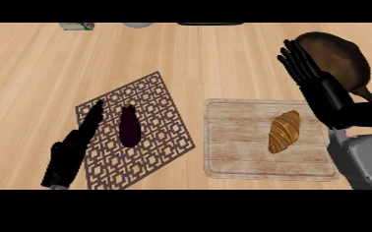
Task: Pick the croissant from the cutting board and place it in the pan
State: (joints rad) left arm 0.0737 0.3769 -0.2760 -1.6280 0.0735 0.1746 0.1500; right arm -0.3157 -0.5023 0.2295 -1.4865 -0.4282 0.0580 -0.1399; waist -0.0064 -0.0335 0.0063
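A golden-brown croissant [284,131] lies on the pale wooden cutting board [232,152], toward the board's right side. The dark brown pan [341,59] sits at the far right of the counter, partly behind my right hand. My right hand [320,86] is raised with straight fingers, open, above the board's upper right corner and in front of the pan; it touches nothing. My left hand [73,150] rests open at the lower left, fingers straight, over the edge of a patterned mat.
A brown lattice mat [156,108] lies left of the board with a dark purple eggplant [129,126] on it. Small objects [76,26] show at the counter's far edge, cut off by the top of the view.
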